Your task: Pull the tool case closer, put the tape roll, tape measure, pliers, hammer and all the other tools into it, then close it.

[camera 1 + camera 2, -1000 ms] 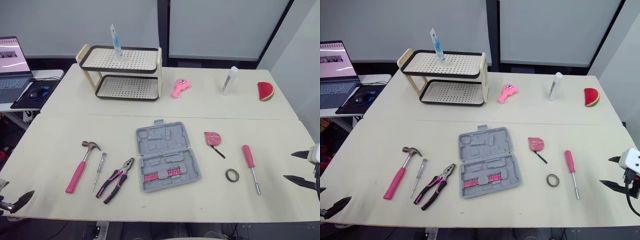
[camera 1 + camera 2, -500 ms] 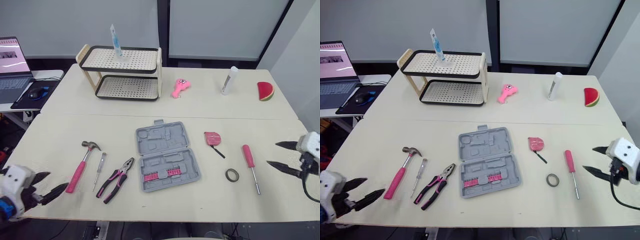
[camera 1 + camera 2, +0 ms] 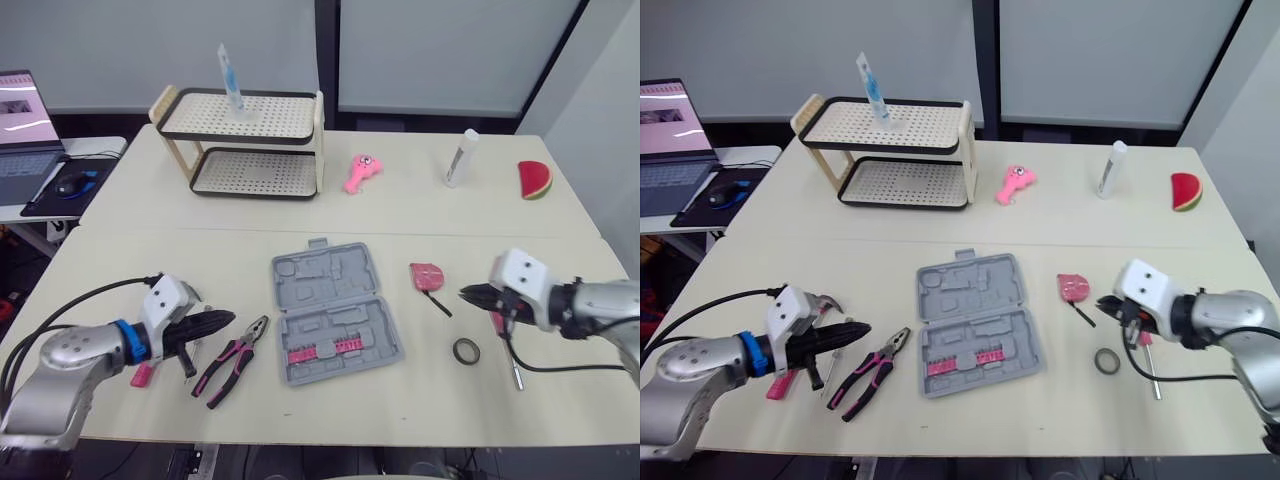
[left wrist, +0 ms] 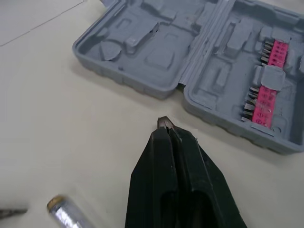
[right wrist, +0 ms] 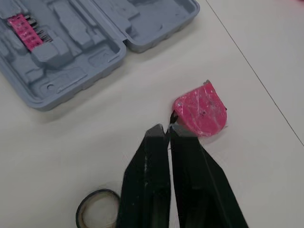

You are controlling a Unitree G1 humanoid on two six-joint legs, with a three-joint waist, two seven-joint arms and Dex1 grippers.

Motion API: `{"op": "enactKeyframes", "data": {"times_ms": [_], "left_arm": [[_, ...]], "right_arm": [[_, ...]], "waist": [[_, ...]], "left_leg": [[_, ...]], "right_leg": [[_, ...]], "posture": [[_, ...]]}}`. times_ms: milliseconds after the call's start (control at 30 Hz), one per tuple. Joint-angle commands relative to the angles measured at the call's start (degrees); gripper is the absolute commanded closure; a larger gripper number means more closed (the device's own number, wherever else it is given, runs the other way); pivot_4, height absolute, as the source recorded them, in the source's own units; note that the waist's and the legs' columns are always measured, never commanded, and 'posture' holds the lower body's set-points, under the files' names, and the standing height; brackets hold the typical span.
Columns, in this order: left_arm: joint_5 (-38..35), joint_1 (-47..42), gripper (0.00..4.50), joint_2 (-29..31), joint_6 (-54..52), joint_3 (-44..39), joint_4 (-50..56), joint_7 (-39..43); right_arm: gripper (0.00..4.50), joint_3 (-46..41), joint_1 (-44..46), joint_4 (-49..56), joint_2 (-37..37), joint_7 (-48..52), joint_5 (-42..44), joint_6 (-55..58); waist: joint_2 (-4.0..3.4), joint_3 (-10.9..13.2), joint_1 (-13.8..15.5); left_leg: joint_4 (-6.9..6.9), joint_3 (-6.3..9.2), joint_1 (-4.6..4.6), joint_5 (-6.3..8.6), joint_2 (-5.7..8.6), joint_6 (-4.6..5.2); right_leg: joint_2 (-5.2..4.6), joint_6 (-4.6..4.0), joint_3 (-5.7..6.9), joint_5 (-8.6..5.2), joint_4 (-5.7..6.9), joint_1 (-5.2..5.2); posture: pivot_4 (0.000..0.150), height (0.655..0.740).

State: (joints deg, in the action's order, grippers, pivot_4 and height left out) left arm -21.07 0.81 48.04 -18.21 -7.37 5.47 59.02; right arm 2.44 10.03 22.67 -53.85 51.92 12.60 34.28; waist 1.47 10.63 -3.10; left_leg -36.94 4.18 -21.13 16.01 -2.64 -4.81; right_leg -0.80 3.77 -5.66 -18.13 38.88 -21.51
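Note:
The grey tool case (image 3: 333, 312) lies open mid-table with a pink bit strip in its near half. My left gripper (image 3: 228, 318) is shut and empty, hovering left of the case (image 4: 213, 57) above the pink-handled pliers (image 3: 232, 358). It hides most of the pink hammer (image 3: 140, 376). A small screwdriver's metal end (image 4: 61, 209) lies beside it. My right gripper (image 3: 465, 293) is shut and empty, its tips just short of the pink tape measure (image 5: 202, 111). The tape roll (image 3: 464, 350) lies nearer the front edge, and the pink screwdriver (image 3: 512, 368) is partly hidden by that gripper.
A two-tier rack (image 3: 240, 145) with a tube (image 3: 230, 80) on top stands at the back left. A pink toy (image 3: 360, 172), a white bottle (image 3: 460, 158) and a watermelon slice (image 3: 535, 180) lie along the back. A laptop (image 3: 20, 120) sits on a side table at far left.
Both arms have swung inward from the table's sides toward the case. Both grippers have gone from open to shut, holding nothing.

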Motion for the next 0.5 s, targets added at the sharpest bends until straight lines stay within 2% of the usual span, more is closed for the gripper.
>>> {"op": "enactKeyframes", "data": {"times_ms": [33, 200, 500], "left_arm": [[3.4, -4.8, 4.5, -0.4, 1.1, 4.7, -3.1, 1.3], [7.2, -11.2, 4.5, -1.4, 2.8, 10.2, -7.9, 3.2], [12.8, -17.0, 4.5, -4.5, 5.9, 16.5, -13.6, 3.5]], "right_arm": [[4.49, 6.3, 4.9, -1.0, 2.6, -2.2, -3.7, 2.7], [4.49, 13.0, 9.9, -5.0, 6.8, -3.1, -7.5, 3.7], [4.49, 19.0, 16.6, -15.5, 13.8, -3.7, -12.6, 0.1]], "waist": [[-0.01, 0.0, 0.0], [-0.03, 0.0, 0.1], [-0.03, 0.0, 0.0]], "left_leg": [[-0.01, 0.0, -0.02, 0.0, 0.01, 0.0], [-0.25, 0.13, -0.84, -0.03, 0.02, 0.02], [-0.33, 0.14, -0.79, -0.03, 0.04, 0.02]], "right_leg": [[0.0, 0.0, 0.0, 0.01, 0.02, -0.03], [-0.01, -0.04, 0.16, 0.07, 0.23, -0.76], [0.0, -0.03, 0.16, 0.07, 0.3, -0.71]], "posture": [[0.15, 0.735], [0.15, 0.735], [0.15, 0.735]]}}
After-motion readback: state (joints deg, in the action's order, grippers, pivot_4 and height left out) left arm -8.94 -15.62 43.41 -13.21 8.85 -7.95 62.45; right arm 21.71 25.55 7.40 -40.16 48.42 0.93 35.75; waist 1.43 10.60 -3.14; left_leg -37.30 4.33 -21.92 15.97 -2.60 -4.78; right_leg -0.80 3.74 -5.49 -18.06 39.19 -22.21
